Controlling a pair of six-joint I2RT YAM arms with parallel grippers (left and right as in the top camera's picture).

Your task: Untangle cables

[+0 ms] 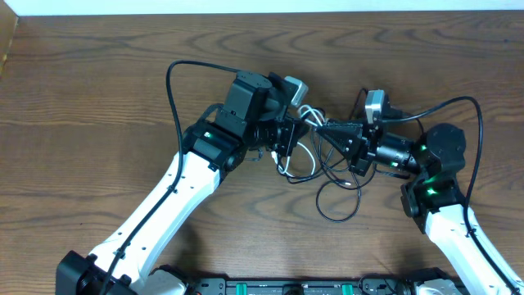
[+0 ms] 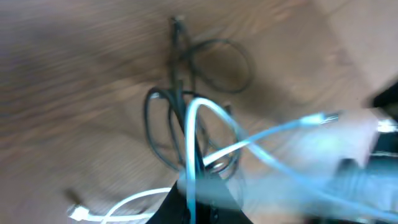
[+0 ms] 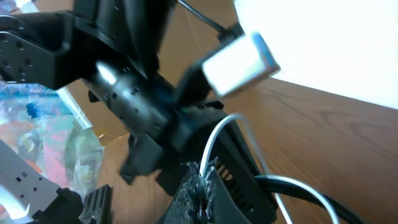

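Ok so: big brown wood-grain worktop (image 1: 98, 74), and both arms reach in from the near edge and meet close to the middle. The left arm (image 1: 164, 205) comes up at an angle from the lower left, and the right arm (image 1: 458, 238) comes from the lower right and bends back toward the center. The two wrists face each other almost nose to nose.

The left gripper (image 2: 196, 202) has its jaws pressed together on the white cable (image 2: 198, 106), which rises from the tips in a tall narrow loop. The right gripper (image 3: 199, 183) has its jaws squeezed tight too, and the same white cable arcs straight out of its tips, so it looks pinched there as well. The left wrist view is pretty blurry, fwiw.

The black cables (image 2: 175, 56) hang in the air in a few overlapping loops, under and just in front of the two grippers, with the white one threaded through them. A small white plug end (image 2: 78, 213) hangs in the air off to one side.
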